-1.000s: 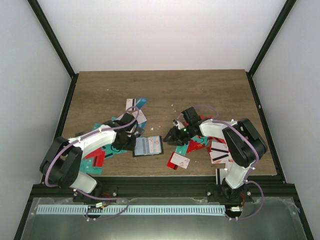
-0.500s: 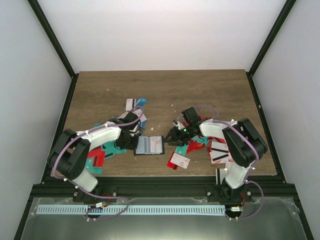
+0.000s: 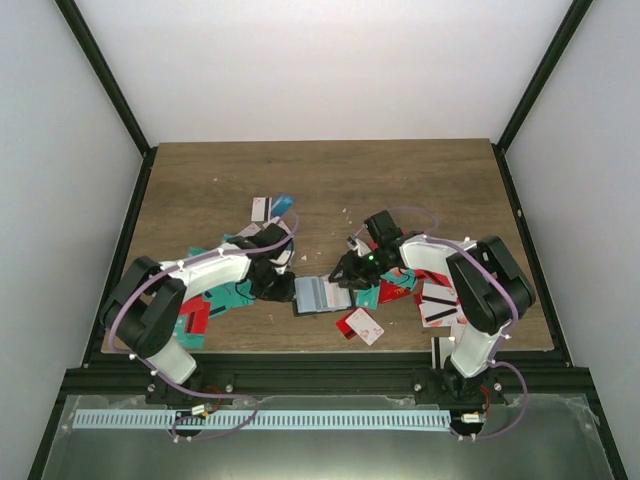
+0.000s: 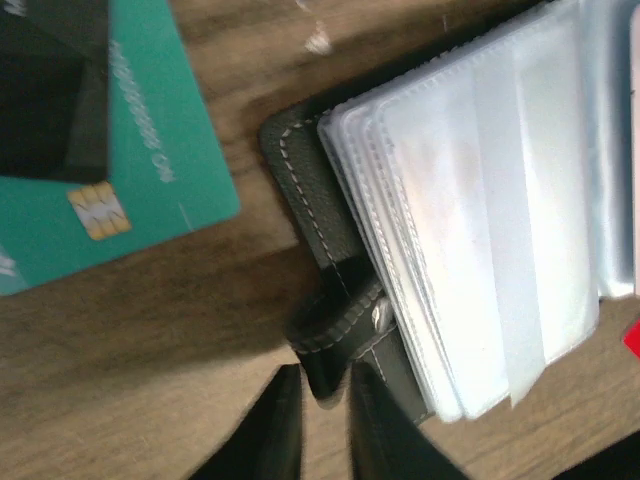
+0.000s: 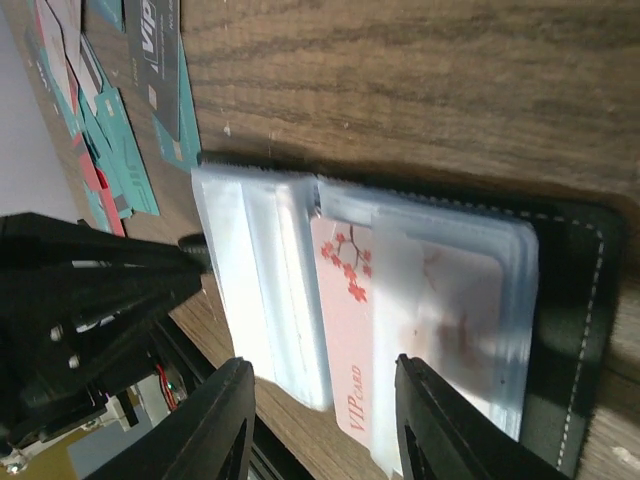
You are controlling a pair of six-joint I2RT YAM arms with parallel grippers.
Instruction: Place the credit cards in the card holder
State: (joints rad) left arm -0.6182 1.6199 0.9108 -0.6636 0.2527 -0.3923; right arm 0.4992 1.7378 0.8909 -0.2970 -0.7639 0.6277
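Observation:
The black card holder (image 3: 318, 294) lies open near the table's front, with its clear sleeves up. In the left wrist view, the left gripper (image 4: 322, 375) is closed to a narrow gap on the snap strap (image 4: 335, 325) of the holder (image 4: 470, 230). My left gripper (image 3: 272, 285) is at the holder's left edge. My right gripper (image 3: 345, 272) is at its right edge. In the right wrist view, the right gripper (image 5: 320, 365) is partly open over the sleeves. A pale pink VIP card (image 5: 345, 330) with red blossoms sits partway in a sleeve. Loose credit cards lie around, among them a teal card (image 4: 140, 170).
A red and white card (image 3: 360, 324) lies just in front of the holder. Teal and red cards (image 3: 225, 293) lie under the left arm. Striped white and red cards (image 3: 435, 300) lie at the right. A few cards (image 3: 270, 207) lie farther back. The table's front edge (image 3: 320, 350) is close.
The card holder has slid to the right, and my left gripper has followed it. The right gripper has stayed at the holder's right side.

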